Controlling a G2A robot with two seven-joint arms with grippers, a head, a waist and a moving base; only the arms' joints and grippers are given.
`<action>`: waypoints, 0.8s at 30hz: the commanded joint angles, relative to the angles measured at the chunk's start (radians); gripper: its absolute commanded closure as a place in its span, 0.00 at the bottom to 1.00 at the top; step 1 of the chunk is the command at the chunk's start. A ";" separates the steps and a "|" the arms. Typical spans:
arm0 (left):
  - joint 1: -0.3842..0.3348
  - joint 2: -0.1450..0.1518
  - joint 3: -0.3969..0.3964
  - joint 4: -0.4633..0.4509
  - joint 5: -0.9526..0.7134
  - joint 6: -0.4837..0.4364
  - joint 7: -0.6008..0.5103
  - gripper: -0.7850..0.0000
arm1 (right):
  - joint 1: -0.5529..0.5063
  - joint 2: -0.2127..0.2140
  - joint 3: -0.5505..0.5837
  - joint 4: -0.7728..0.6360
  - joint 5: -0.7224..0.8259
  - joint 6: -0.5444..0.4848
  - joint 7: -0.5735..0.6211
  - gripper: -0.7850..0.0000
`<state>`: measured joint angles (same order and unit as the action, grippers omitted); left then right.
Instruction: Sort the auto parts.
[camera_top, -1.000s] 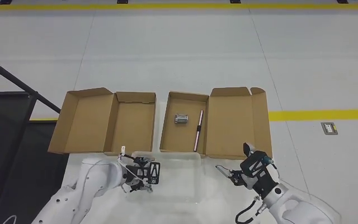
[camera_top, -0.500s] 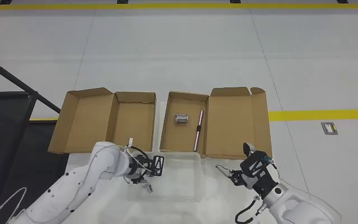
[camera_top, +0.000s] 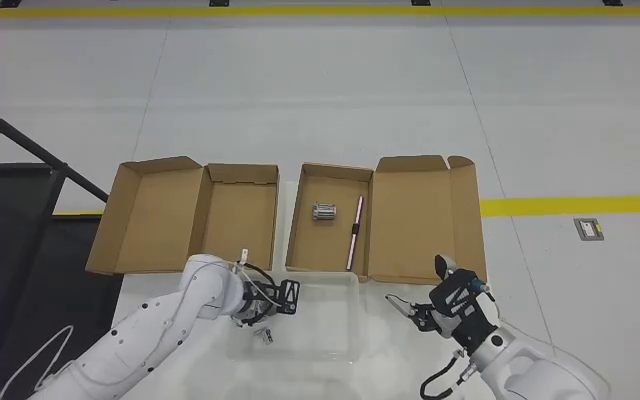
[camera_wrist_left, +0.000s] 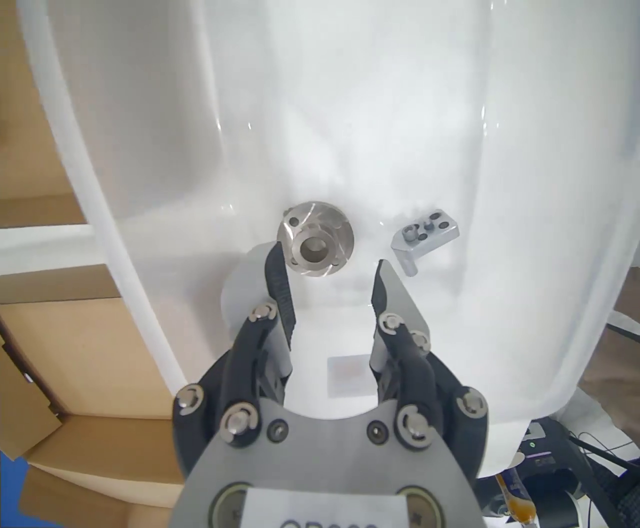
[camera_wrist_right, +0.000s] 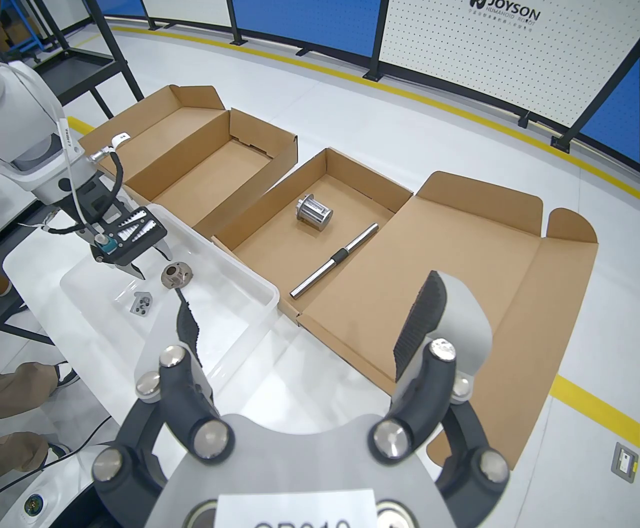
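Sorting is judged half done: two parts are boxed, two are left in the bin.
Near the left box (camera_top: 240, 215), released left jaws are poised over the flanged hub (camera_wrist_left: 316, 245), its bore facing them, beside a bracket (camera_wrist_left: 425, 235) in the clear bin (camera_top: 340, 277); a pulley (camera_top: 322, 211) and a rod (camera_top: 354, 232), long axis near-to-far, are laid in the right box (camera_top: 325, 250); the right jaws are spread, unladen.

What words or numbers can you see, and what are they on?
Pegboard panel: a maker's logo, a brand name, so not quoted.
Left label on the left tool: cut off at the picture's edge, unreadable.
Right label on the right tool: cut off too.
Floor plate: too small to read.
Sticker in the tray: too faint to read.
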<state>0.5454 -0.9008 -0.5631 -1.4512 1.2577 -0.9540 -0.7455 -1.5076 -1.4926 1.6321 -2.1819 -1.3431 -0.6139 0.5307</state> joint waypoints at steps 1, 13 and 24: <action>-0.006 -0.011 0.012 0.019 0.004 0.010 0.007 0.49 | 0.000 0.000 0.000 0.000 0.000 0.000 0.000 0.00; -0.039 -0.056 0.044 0.103 0.020 0.011 0.021 0.53 | 0.000 0.000 0.000 0.000 0.000 0.000 0.000 0.00; -0.045 -0.085 0.056 0.160 0.026 0.015 0.040 0.62 | 0.000 0.000 0.000 0.000 0.000 0.000 0.000 0.00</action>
<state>0.5001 -0.9837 -0.5073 -1.2959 1.2839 -0.9408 -0.7078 -1.5076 -1.4926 1.6321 -2.1819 -1.3431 -0.6139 0.5307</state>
